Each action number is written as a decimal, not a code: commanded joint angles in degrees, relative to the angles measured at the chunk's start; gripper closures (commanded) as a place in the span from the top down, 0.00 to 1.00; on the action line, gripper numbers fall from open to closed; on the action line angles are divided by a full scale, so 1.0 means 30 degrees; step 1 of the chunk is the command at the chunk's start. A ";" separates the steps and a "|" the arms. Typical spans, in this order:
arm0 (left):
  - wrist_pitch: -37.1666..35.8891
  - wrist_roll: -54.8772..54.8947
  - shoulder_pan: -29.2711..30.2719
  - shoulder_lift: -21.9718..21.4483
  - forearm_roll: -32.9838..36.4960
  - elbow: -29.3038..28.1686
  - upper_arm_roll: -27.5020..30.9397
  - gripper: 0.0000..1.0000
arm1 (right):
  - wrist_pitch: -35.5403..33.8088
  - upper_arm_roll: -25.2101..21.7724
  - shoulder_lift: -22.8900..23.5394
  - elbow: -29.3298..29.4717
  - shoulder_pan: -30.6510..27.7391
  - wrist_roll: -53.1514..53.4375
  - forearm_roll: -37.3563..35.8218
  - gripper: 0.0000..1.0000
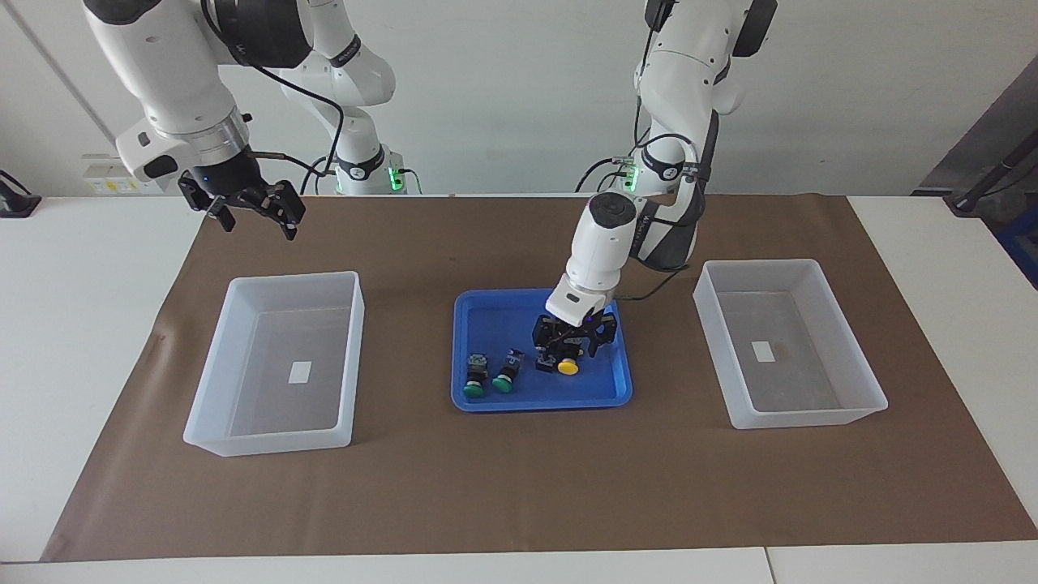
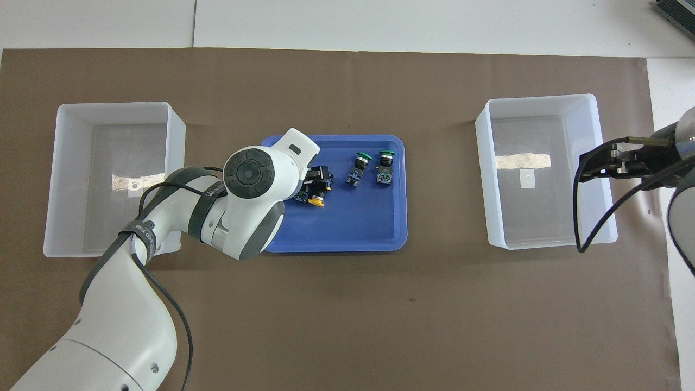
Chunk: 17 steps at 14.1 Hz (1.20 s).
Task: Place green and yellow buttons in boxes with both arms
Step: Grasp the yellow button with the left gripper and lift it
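Three containers sit in a row on the brown mat (image 1: 519, 487) covering the surface: a blue tray (image 1: 486, 312) in the middle and a translucent white box at each end. The box toward the right arm's end (image 1: 243, 442) and the box toward the left arm's end (image 1: 851, 418) each hold only a small white label on the floor. In the tray lie two green buttons (image 1: 473, 388) (image 1: 504, 383), side by side toward the right arm's end, caps pointing away from the robots. A yellow button (image 1: 569, 367) lies beside them, under the left hand (image 1: 572, 347), which is down in the tray with its fingers around the button's black body; whether they press it I cannot tell. Only one yellow cap shows. The right hand (image 1: 258, 212) waits in the air near its box's robot-side corner, fingers apart.
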 commanded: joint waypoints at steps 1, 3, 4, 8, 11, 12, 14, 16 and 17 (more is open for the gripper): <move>-0.1662 -0.0636 -0.0354 -0.0043 0.1022 0.0156 0.0351 1.00 | -0.0028 0.0111 -0.0106 -0.0052 -0.0200 -0.0504 0.0539 1.00; -0.2542 -0.0899 -0.0383 -0.0043 0.1985 0.0507 0.0351 1.00 | -0.0028 0.0111 -0.0106 -0.0052 -0.0200 -0.0504 0.0539 1.00; -0.3010 -0.1075 -0.0383 -0.0072 0.2455 0.0741 0.0351 1.00 | -0.0028 0.0111 -0.0106 -0.0023 -0.0200 -0.0504 0.0539 1.00; -0.4421 -0.1426 -0.0412 -0.0918 0.2987 0.1124 0.0205 1.00 | -0.0028 0.0111 -0.0106 -0.0023 -0.0200 -0.0533 0.0539 1.00; -0.2674 -0.3298 -0.0441 -0.0980 0.2987 0.0600 0.0146 1.00 | -0.0028 0.0111 -0.0106 -0.0052 -0.0200 -0.0504 0.0539 1.00; -0.1678 -0.3448 -0.0441 -0.0951 0.2958 0.0161 0.0146 1.00 | -0.0028 0.0111 -0.0106 -0.0052 -0.0200 -0.0504 0.0539 1.00; -0.0501 -0.3450 -0.0325 -0.0689 0.2958 -0.0281 0.0146 1.00 | -0.0028 0.0111 -0.0106 -0.0023 -0.0200 -0.0533 0.0539 1.00; -0.0115 -0.3450 -0.0324 -0.0629 0.2957 -0.0574 0.0146 1.00 | -0.0028 0.0111 -0.0106 -0.0052 -0.0200 -0.0505 0.0539 1.00; 0.0001 -0.3421 -0.0324 -0.0629 0.2957 -0.0778 0.0146 1.00 | -0.0028 0.0111 -0.0106 -0.0052 -0.0200 -0.0504 0.0539 1.00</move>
